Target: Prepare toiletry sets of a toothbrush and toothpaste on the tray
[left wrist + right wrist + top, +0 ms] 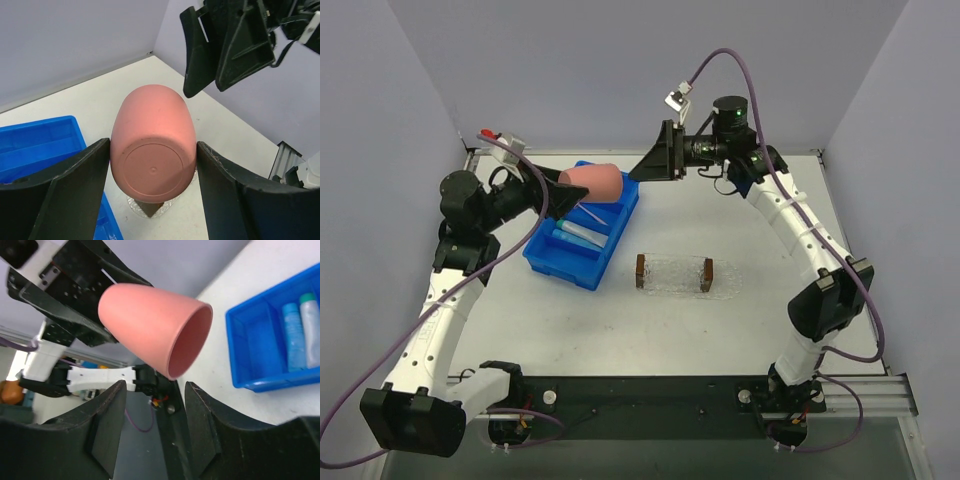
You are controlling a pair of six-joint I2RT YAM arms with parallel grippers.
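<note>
My left gripper (pixel 152 146) is shut on a round pink cup (pixel 152 145), which it holds on its side above the blue bin (pixel 552 262). The cup's base faces the left wrist camera. My right gripper (pixel 156 387) stands open and empty just in front of the cup's mouth (pixel 187 342), tips (pixel 638 172) pointing at it. Two toothpaste tubes (pixel 292 335) lie side by side in a bin compartment. A thin pale stick (pixel 592 215), seemingly the toothbrush, lies in the bin under the cup. The clear tray (pixel 675 275) sits on the table with nothing in it.
The blue compartmented bin stands left of centre, the tray to its right. Purple walls close in the back and both sides. The two arms meet above the bin's far end.
</note>
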